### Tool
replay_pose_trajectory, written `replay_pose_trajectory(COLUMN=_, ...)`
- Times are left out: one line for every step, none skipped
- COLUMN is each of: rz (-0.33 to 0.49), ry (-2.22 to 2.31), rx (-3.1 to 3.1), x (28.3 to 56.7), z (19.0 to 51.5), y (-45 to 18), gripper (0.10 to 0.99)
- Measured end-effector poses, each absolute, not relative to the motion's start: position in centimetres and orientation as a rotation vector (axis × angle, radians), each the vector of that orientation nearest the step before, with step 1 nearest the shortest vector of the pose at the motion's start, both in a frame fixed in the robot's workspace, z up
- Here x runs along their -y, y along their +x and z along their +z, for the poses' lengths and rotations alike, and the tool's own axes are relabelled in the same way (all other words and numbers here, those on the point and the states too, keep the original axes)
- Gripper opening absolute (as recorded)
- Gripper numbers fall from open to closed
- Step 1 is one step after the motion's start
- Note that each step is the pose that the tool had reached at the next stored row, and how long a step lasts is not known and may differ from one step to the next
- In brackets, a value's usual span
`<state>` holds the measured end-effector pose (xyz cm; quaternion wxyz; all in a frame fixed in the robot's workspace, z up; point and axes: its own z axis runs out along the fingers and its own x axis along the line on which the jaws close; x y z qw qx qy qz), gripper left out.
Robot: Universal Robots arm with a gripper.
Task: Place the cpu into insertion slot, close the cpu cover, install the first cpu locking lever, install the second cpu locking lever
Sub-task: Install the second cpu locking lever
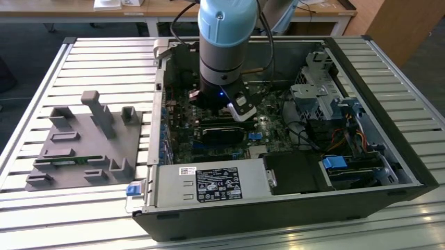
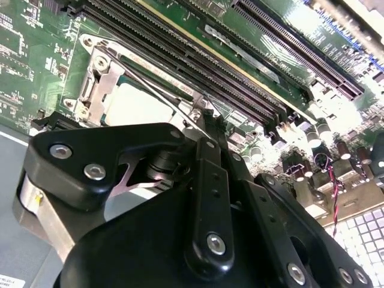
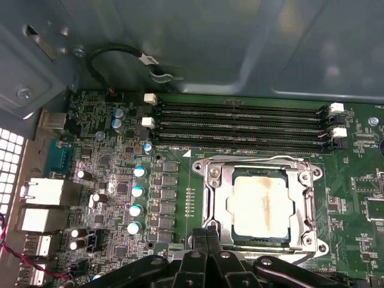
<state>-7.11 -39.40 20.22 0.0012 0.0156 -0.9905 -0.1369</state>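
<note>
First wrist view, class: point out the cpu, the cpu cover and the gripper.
cpu (image 3: 262,206): first wrist view, middle of its pale tan face.
cpu cover (image 3: 216,201): first wrist view, one side bar of the silvery frame.
gripper (image 3: 207,235): first wrist view, between the black fingertips.

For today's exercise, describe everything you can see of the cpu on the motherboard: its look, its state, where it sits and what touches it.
The cpu is a small flat square chip with a pale tan-silver face, smudged with a darker stain near its upper edge. It lies flat in the insertion slot on the green board, just below the long black memory slots. The cpu cover, a silvery metal frame, is down around it, its edges overlapping the chip's margins. The gripper sits at the socket's lower edge, not touching the chip's face.
</note>
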Motion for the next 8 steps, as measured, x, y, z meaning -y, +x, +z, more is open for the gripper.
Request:
replay_pose_trajectory(rz=-0.430, ry=0.049, rx=3.109, x=39.40, z=20.22, y=-7.11, gripper=0.106)
replay_pose_trajectory(rz=-0.430, ry=0.049, rx=3.109, x=39.40, z=20.22, y=-7.11, gripper=0.106)
replay_pose_trajectory(rz=-0.430, ry=0.049, rx=3.109, x=39.40, z=20.23, y=-7.12, gripper=0.106)
replay_pose_trajectory(rz=-0.430, ry=0.049, rx=3.109, x=39.40, z=20.23, y=-7.13, gripper=0.106)
replay_pose_trajectory(rz=-0.430, ry=0.049, rx=3.109, x=39.40, z=20.23, y=-7.13, gripper=0.106)
replay_pose_trajectory(rz=-0.430, ry=0.049, rx=3.109, x=39.41, z=20.24, y=-7.13, gripper=0.106)
replay_pose_trajectory(rz=-0.429, ry=0.049, rx=3.109, x=39.41, z=20.29, y=-7.14, gripper=0.106)
replay_pose_trajectory(rz=-0.430, ry=0.049, rx=3.109, x=39.41, z=20.38, y=-7.14, gripper=0.106)
